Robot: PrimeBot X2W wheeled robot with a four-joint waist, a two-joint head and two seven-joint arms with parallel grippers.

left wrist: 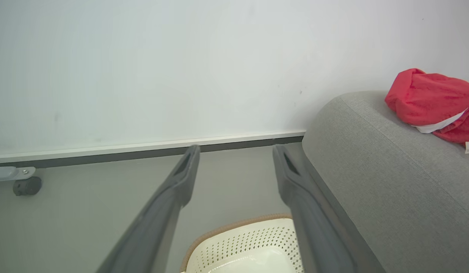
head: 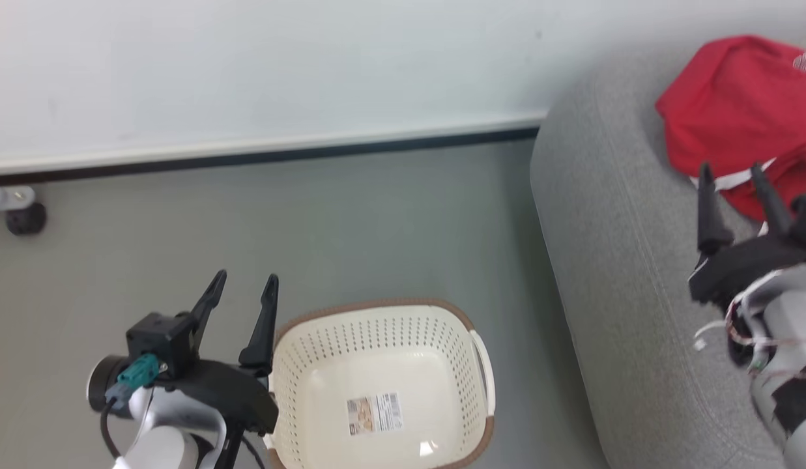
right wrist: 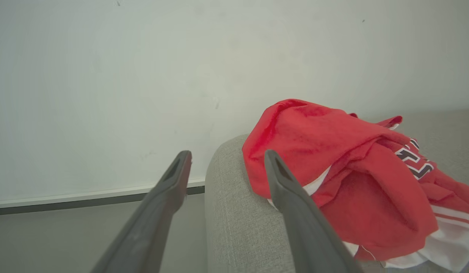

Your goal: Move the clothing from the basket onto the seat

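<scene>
1. Clothing [head: 735, 111] lies heaped by the seat's [head: 604, 228] rounded end edge. The basket [head: 324, 352] on the floor looks empty.
2. Left hand [head: 245, 277] and right hand [head: 731, 169] — both spread, holding nothing.
3. Transfer seems complete; next, likely just backing clear.

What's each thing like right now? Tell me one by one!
basket: empty, upright on the floor.
clothing: crumpled in a heap on the seat.
seat: carrying the red heap.
left hand: open, holding nothing, beside the basket.
right hand: open, holding nothing, near the clothing.
</scene>
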